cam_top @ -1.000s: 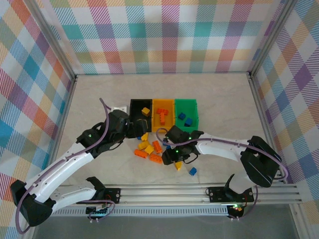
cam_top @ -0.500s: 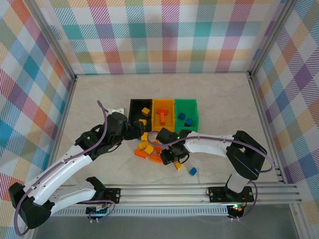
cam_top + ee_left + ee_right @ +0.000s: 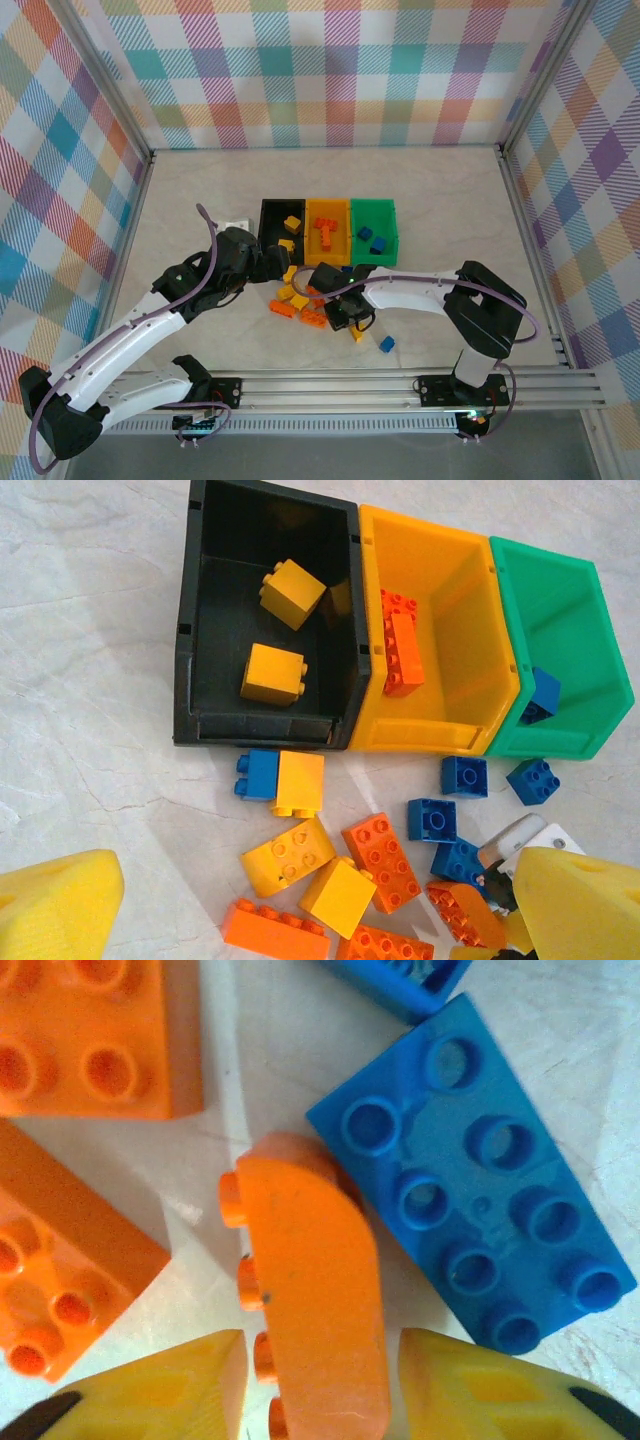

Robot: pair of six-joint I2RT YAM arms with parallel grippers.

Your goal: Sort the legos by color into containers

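Note:
Loose legos [image 3: 295, 300] in yellow, orange and blue lie in a heap in front of three containers. The black bin [image 3: 190, 630] holds two yellow bricks. An orange brick lies in the orange-yellow bin [image 3: 470, 650], and blue ones in the green bin [image 3: 590, 610]. My right gripper [image 3: 322, 1360] is down in the heap, its yellow fingertips [image 3: 170, 1390] on either side of a curved orange brick [image 3: 315, 1290] with thin gaps left. My left gripper [image 3: 318, 870] hangs wide open above the heap, holding nothing.
A long blue brick [image 3: 470, 1180] lies against the curved orange one, with other orange bricks [image 3: 90, 1030] to its left. One yellow brick [image 3: 357, 333] and one blue brick [image 3: 386, 344] lie apart, nearer the arm bases. Metal frame rails [image 3: 520, 200] border the table.
My right gripper has slid left into the heap and its jaws have narrowed around the curved orange brick. The left arm has barely shifted.

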